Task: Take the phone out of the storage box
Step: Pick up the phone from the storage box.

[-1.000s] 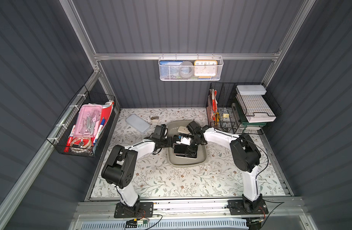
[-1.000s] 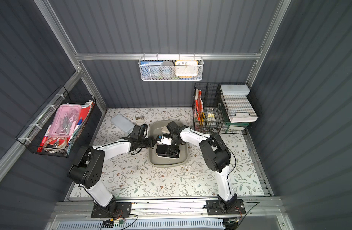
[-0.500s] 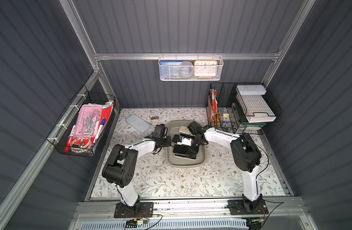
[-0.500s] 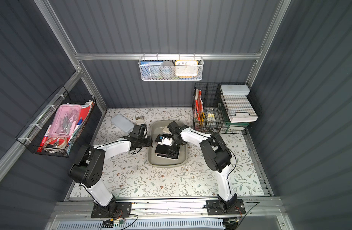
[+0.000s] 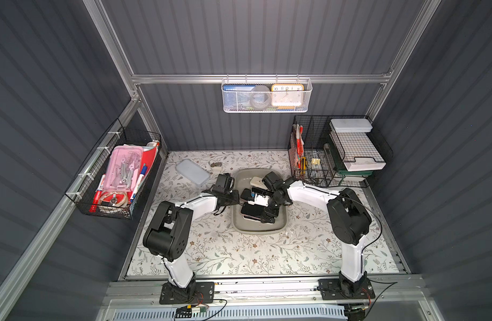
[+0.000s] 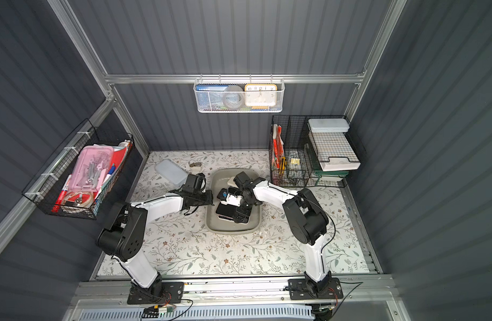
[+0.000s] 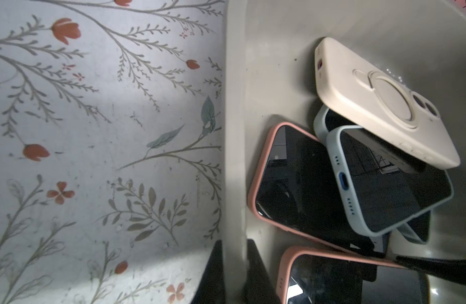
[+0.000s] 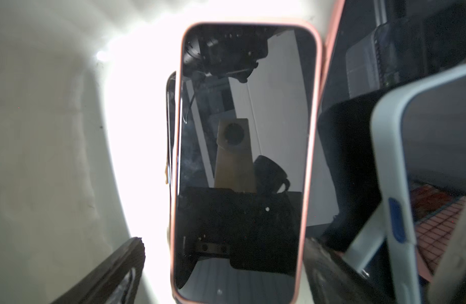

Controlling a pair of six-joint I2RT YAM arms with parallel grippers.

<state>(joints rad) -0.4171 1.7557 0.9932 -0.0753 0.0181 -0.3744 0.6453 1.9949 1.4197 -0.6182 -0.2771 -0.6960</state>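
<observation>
Pinching the rim of the storage box (image 7: 266,79), the left gripper (image 7: 234,244) has its jaws together on the thin plastic wall. One dark finger is outside over the flowered table (image 7: 95,131) and one is inside. Only the left wrist view shows this; in both top views those fingers are a black blur at the box's left side.

The right gripper (image 8: 224,242) stands with its jaws wide apart, a finger (image 8: 116,271) on either side of the pink-cased phone (image 8: 242,158). A bright gap shows between that finger and the case, so nothing is clamped. The phone lies screen up inside the box, with a darker phone's edge peeking from under it.

The left wrist view gives the rest of the pile. A second pink phone (image 7: 292,184) lies flat, a blue-cased phone (image 7: 384,184) leans across it screen up, and a cream-cased phone (image 7: 384,100) rests face down on top (its ring and lenses show). The right wrist view catches only a corner of the blue one.

Both top views place the box (image 5: 260,229) mid-table with an arm reaching in from each side. A pale slab (image 5: 192,172) lies toward the back left, and the wire baskets (image 5: 336,150) stand at the back right.
</observation>
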